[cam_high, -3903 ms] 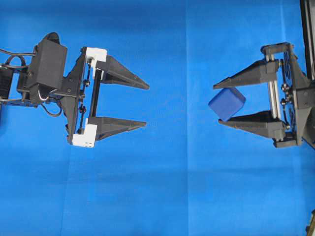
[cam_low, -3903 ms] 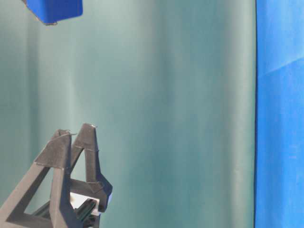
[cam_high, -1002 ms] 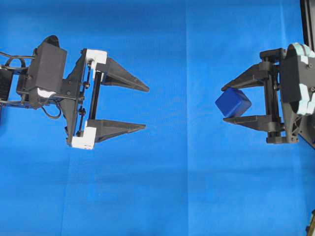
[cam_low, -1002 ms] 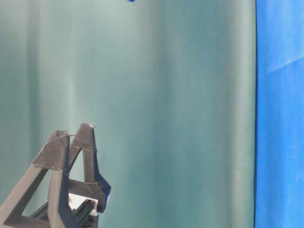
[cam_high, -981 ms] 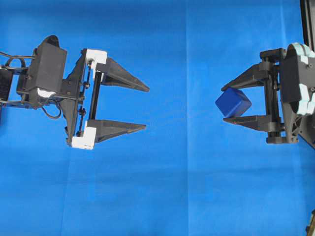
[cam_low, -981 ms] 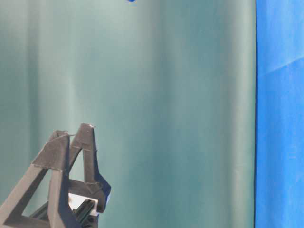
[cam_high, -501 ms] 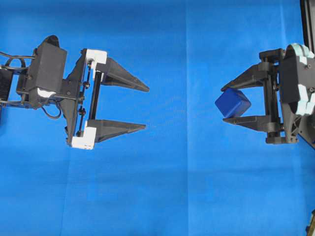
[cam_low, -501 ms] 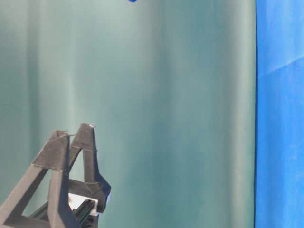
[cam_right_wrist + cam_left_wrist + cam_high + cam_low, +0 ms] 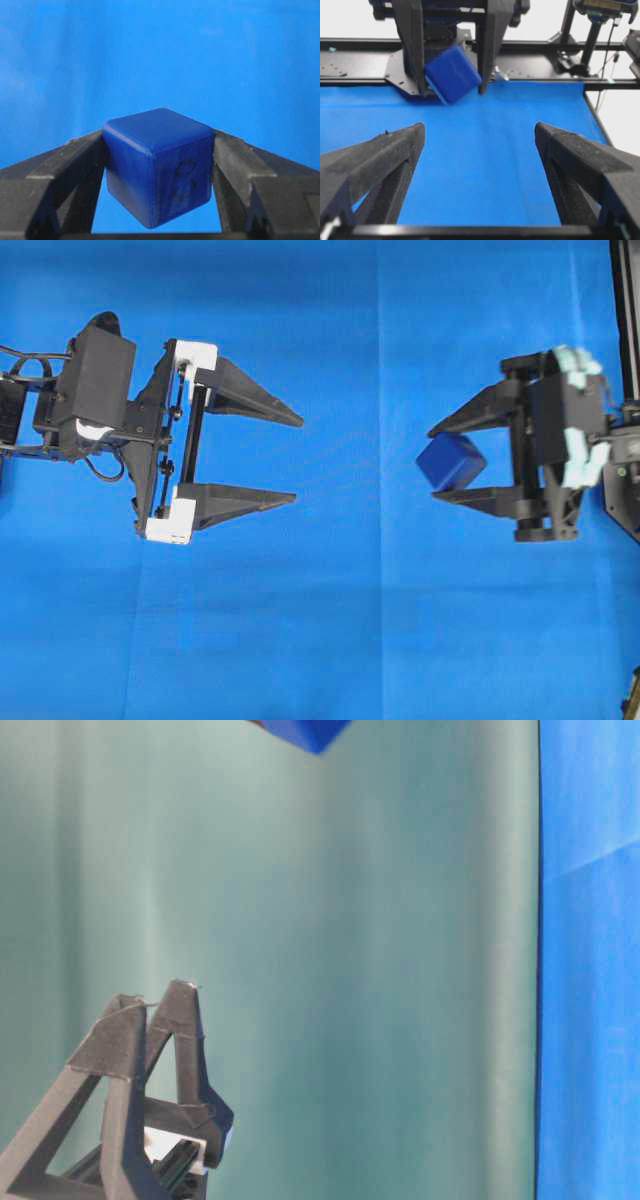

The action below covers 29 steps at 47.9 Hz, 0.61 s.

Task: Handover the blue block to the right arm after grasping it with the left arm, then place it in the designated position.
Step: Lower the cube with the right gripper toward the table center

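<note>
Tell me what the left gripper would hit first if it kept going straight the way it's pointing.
Probably the blue block, clamped in the right gripper directly opposite. The left gripper stands open and empty, with only bare blue cloth between them, though relative height is hard to judge.

One blue block (image 9: 451,462), two robot arms, left arm (image 9: 95,390), right arm (image 9: 560,430), each with two pointed black fingers, one blue cloth (image 9: 330,620) beneath
</note>
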Each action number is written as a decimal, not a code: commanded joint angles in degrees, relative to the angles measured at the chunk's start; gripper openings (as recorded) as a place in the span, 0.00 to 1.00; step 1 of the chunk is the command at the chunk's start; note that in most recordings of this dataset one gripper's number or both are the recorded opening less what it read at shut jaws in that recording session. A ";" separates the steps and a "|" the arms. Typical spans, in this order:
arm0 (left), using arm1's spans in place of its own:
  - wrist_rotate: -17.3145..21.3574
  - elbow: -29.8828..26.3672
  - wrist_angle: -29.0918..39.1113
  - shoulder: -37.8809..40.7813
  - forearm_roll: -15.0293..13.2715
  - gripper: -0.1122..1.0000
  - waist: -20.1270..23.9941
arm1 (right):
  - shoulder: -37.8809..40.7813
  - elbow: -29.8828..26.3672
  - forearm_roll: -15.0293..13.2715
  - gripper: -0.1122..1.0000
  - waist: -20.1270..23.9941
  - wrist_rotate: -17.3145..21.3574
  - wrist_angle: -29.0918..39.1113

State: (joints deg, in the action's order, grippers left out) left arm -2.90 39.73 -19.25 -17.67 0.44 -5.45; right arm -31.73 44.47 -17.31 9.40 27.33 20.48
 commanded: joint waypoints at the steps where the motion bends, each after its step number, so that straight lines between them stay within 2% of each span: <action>1: -0.09 -1.67 -0.26 -0.79 0.09 0.94 -0.18 | 1.76 -1.14 0.00 0.51 0.18 0.00 -2.46; 17: -0.18 -1.67 -0.26 -0.88 0.00 0.94 -0.18 | 11.78 -2.37 0.00 0.51 -0.26 0.09 -10.63; 29: -0.35 -1.58 -0.26 -0.97 0.00 0.94 -0.18 | 19.34 -3.16 0.09 0.51 -2.37 0.09 -17.75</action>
State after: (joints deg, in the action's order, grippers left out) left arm -3.16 39.64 -19.25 -17.58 0.44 -5.45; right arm -13.45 42.89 -17.31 7.65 27.33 4.92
